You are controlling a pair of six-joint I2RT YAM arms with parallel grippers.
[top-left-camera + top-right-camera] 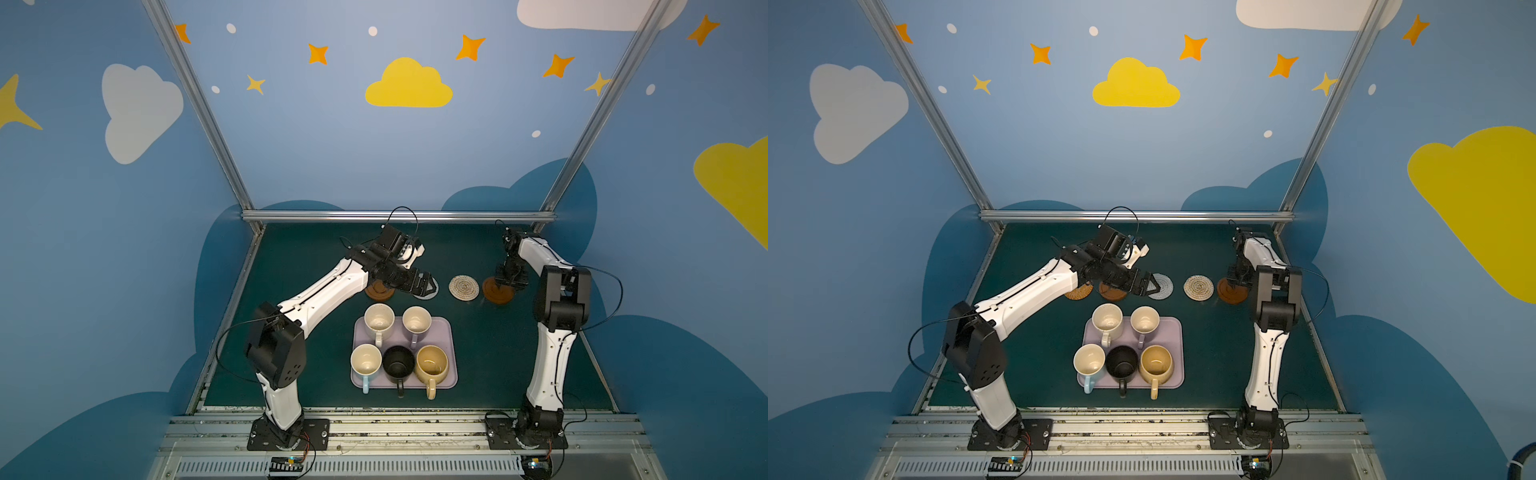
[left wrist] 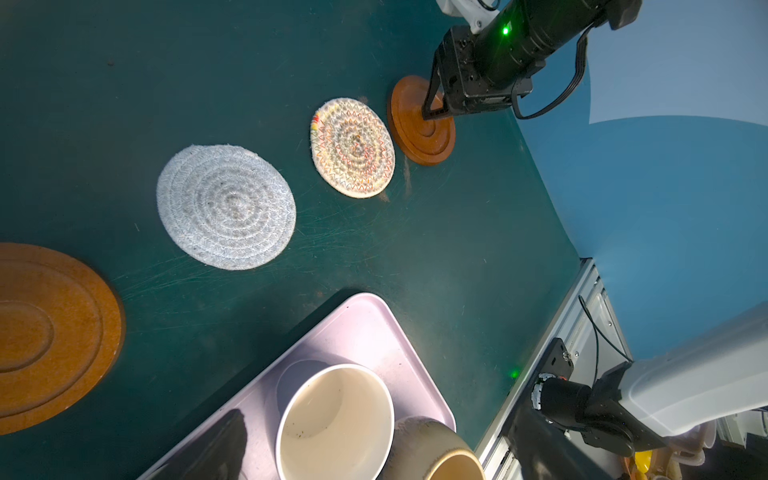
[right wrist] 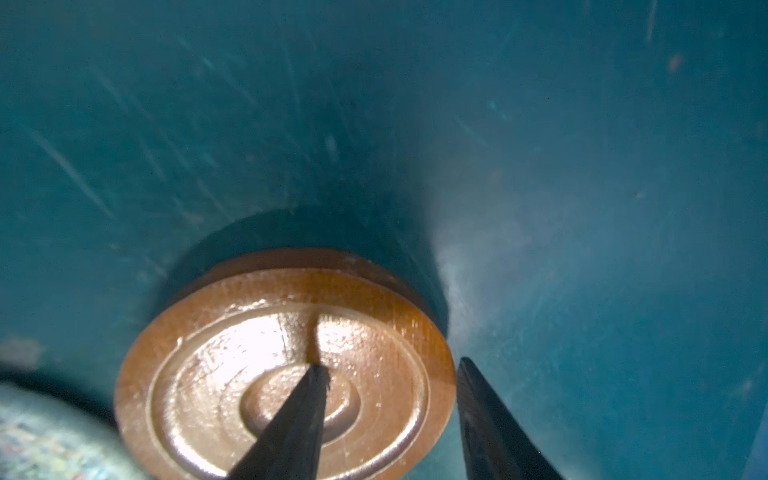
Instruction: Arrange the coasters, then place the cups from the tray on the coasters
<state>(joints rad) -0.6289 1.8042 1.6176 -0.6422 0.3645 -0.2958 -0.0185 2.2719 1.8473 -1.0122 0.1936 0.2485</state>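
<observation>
Five coasters lie in a row behind the tray (image 1: 448, 332): orange-brown woven (image 1: 1079, 292), wooden (image 1: 1113, 293), grey-white woven (image 1: 1165, 286), beige woven (image 1: 1198, 287) and a second wooden one (image 1: 1231, 292). My right gripper (image 3: 390, 363) is open and points down at that last coaster (image 3: 249, 353); one fingertip rests on its centre, the other stands on the mat just outside its rim. My left gripper (image 1: 1152, 284) hovers open and empty over the grey-white coaster's near-left edge. Five cups stand on the tray: cream speckled (image 1: 379, 320), lavender (image 1: 417, 320), light blue (image 1: 365, 361), black (image 1: 398, 362), mustard (image 1: 432, 365).
A dark green mat (image 1: 311, 374) covers the table. A metal rail (image 1: 399, 216) runs along the back and another rail (image 1: 399, 419) along the front by the arm bases. Blue walls close in the sides.
</observation>
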